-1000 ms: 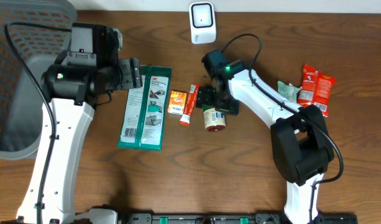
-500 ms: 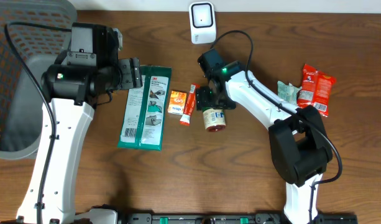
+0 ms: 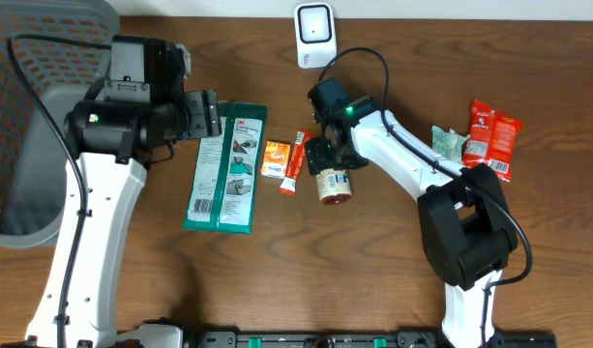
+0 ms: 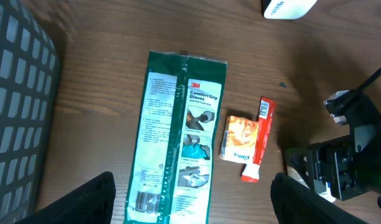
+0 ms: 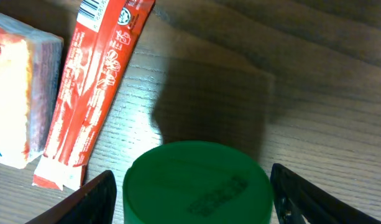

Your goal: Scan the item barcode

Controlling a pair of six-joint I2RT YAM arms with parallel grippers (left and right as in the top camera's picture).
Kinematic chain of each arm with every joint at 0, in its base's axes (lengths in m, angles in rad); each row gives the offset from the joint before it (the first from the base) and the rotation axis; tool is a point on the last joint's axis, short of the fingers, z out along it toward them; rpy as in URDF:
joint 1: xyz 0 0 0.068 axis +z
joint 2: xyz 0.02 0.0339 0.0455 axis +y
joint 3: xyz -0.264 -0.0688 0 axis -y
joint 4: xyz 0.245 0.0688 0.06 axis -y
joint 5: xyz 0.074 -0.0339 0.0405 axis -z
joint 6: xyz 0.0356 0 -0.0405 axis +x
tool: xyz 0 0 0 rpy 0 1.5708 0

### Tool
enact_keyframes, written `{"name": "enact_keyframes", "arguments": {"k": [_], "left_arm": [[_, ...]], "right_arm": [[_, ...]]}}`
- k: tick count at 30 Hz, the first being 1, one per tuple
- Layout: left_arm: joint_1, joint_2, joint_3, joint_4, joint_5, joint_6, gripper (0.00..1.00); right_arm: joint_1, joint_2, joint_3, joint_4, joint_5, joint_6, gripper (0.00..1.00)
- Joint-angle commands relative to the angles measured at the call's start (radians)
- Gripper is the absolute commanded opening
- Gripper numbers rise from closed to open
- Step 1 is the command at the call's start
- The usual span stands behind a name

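right claw point(image 5: 191, 190) | straddles green-lidded jar point(image 5: 196, 177) | jaws apart, unclamped

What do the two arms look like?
The left arm and right arm have white links, black joints, a green light each and a thin black cable. Their fingers are black.
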Motion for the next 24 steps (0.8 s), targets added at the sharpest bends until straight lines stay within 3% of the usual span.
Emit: {"name": "enact_keyframes", "arguments": {"k": [1, 7, 14, 17, 24], "left_arm": [[0.004, 0.0, 0.012, -0.003, -0.01, -0.005, 0.8], [0.004, 0.0, 0.012, -0.003, -0.01, -0.005, 0.8], [0.004, 0.0, 0.012, -0.003, -0.01, -0.005, 0.8], [0.004, 0.0, 0.012, -0.003, -0.01, -0.005, 0.8], [0.004, 0.0, 0.012, -0.003, -0.01, -0.005, 0.8]], "right_arm": [[0.005, -0.012, -0.029, 0.005, 0.013, -0.016, 0.72], [0.005, -0.012, -0.031, -0.008, 0.012, -0.016, 0.56], [0.003, -0.094, 0.006, 0.0, 0.013, -0.046, 0.51], [0.003, -0.16, 0.006, -0.02, 0.013, -0.077, 0.43], [0.004, -0.2, -0.003, -0.064, 0.066, -0.08, 0.42]]}}
